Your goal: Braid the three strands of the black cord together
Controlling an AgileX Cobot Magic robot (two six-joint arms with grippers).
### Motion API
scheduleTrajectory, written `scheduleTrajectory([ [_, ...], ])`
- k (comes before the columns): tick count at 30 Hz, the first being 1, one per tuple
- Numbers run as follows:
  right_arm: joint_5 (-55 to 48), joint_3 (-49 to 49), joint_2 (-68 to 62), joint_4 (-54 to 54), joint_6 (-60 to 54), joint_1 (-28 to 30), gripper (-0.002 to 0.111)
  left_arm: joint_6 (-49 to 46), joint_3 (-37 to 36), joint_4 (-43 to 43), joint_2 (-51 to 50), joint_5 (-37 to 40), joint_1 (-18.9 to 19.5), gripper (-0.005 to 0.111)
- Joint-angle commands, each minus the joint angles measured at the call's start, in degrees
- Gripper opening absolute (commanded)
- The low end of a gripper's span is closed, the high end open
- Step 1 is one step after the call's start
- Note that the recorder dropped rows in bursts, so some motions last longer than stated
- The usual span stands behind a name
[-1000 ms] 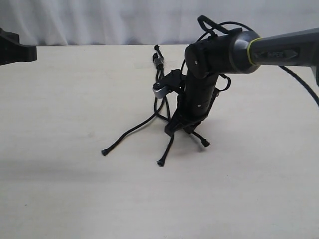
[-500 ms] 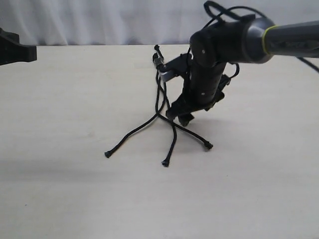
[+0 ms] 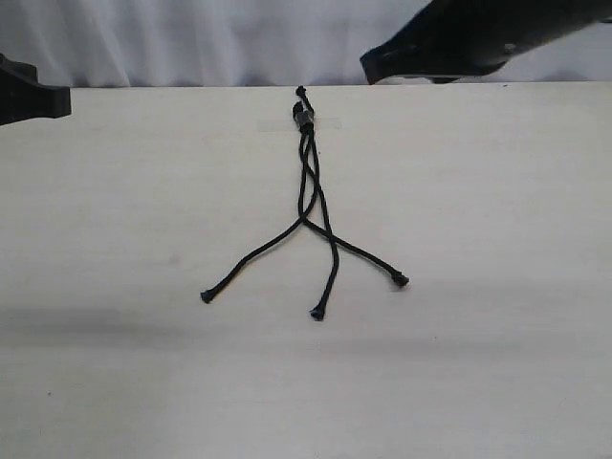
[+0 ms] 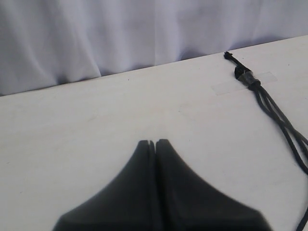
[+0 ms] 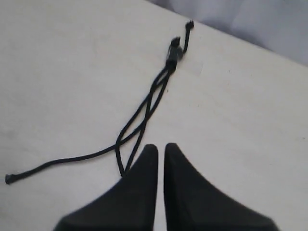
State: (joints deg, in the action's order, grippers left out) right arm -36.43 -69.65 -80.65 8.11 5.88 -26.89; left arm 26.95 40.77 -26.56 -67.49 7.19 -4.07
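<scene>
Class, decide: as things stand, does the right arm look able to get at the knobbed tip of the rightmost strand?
Probably yes. The tip lies alone on the table, nothing over or beside it, and the right arm hangs raised on that side.

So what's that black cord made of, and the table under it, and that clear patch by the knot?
The black cord looks like woven fibre, perhaps nylon: matte, limp, softly curved. The table looks like pale wood or laminate: faint streaks, dull sheen. The clear patch is probably plastic tape: see-through, slightly glossy, strip-shaped.
</scene>
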Motion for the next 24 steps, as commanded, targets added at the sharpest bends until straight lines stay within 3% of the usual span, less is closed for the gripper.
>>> scheduleTrajectory([
  [1, 11.8, 12.6, 11.4, 0.1, 1.0, 0.2, 0.004, 0.5, -0.1, 0.5, 0.4, -0.3, 0.1, 0.000],
  [13, 39.1, 54.8, 40.0, 0.1, 1.0, 0.2, 0.004, 0.5, -0.1, 0.5, 0.4, -0.3, 0.1, 0.000],
  [17, 39.6, 60.8, 44.4, -0.9, 1.0, 0.2, 0.004, 0.3, -0.1, 0.6, 0.4, -0.3, 0.1, 0.000],
  [20, 40.0, 65.6, 48.0, -10.2, 0.6, 0.2, 0.004, 0.3, -0.1, 0.6, 0.4, -0.3, 0.1, 0.000],
  [24, 44.0, 69.7, 53.7, -11.8, -2.2, 0.2, 0.004, 0.3, -0.1, 0.6, 0.4, -0.3, 0.1, 0.000],
])
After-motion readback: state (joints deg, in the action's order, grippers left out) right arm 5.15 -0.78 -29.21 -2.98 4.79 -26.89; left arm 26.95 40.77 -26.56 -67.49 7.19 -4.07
